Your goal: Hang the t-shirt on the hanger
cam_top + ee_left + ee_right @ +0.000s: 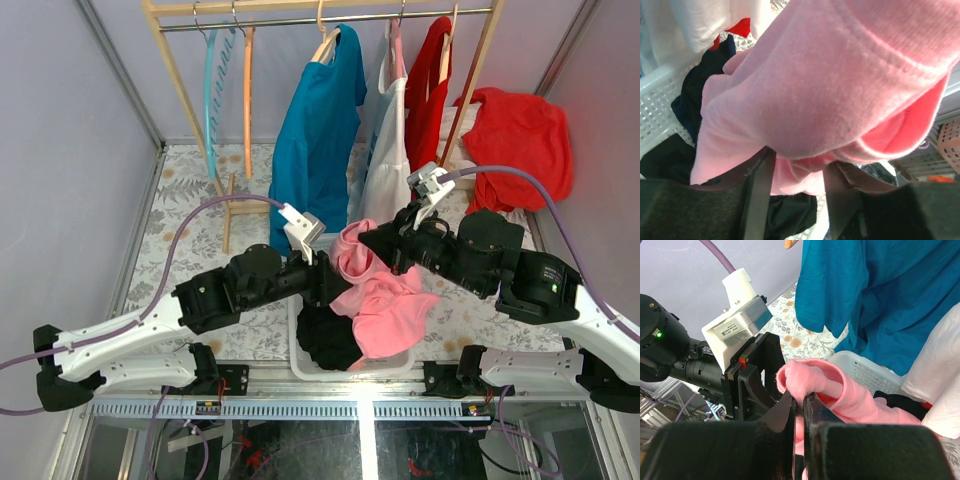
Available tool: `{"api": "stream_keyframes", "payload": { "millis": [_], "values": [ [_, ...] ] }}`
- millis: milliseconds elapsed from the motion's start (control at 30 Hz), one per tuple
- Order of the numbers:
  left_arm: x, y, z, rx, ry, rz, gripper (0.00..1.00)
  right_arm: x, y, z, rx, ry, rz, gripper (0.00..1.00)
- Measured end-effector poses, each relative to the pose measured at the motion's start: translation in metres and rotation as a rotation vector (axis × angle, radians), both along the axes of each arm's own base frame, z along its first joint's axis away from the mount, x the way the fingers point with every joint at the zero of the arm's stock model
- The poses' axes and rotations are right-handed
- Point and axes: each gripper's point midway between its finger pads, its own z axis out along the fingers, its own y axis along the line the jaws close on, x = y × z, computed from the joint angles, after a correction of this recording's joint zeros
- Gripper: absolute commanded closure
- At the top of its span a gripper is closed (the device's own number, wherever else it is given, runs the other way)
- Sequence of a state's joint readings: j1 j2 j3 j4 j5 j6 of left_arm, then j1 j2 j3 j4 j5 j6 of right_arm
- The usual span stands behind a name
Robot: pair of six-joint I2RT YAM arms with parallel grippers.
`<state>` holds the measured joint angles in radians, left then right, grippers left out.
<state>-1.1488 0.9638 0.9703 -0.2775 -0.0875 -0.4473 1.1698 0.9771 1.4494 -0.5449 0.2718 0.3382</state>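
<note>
1. Wooden rack [183, 90], far end of the table. It carries the hung garments and two bare hangers. Hazard: it stands close behind the load, so the carry is short, but cloth could still slip.

2. Blue t-shirt [315, 140], hung just behind the work. Hazard: either arm could brush it in reaching back and set it swinging into the way.

3. The t-shirt [385, 305], pink, soft. It is bunched between both arms above the basket [296, 345], with its lower folds draped over the right rim. Hazard: no neck opening or hem is exposed. Lifted as a wad, it will likely not open for the hanger, and the trailing cloth may catch on the rim or drag the black garment [325, 335] out.

4. The hanger [247, 90], orange, thin. It hangs on the rail beside the teal hanger [210, 90], untouched. Hazard: the two sit close, so the wrong one could be taken.

5. Right gripper [799, 402]: fingers nearly together, pinching a small fold. Hazard: a thin bite may pull free under the shirt's weight.

6. Left gripper [797, 192]: fingers partway apart with a thick roll of the shirt between them. Whether they clamp it cannot be told. Hazard: if it is loose, all the weight falls to the right.
</note>
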Motion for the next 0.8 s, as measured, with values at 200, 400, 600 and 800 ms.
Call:
{"api": "stream_keyframes", "payload": {
  "millis": [200,400,600,800],
  "values": [
    [-0.002,-0.007,0.000,-0.010,0.002,-0.010,1.00,0.000,0.001,0.002,0.007,-0.006,0.001,1.00],
    [-0.006,-0.001,0.013,-0.025,0.004,0.014,1.00,0.001,-0.001,-0.003,0.004,-0.005,-0.008,1.00],
    [-0.006,0.029,0.070,-0.091,-0.011,0.092,1.00,0.006,-0.023,-0.021,0.004,0.009,-0.093,0.90],
    [-0.005,0.048,0.109,-0.117,-0.030,0.132,1.00,0.001,-0.042,-0.045,0.043,0.075,-0.145,0.63]
  ]
}}
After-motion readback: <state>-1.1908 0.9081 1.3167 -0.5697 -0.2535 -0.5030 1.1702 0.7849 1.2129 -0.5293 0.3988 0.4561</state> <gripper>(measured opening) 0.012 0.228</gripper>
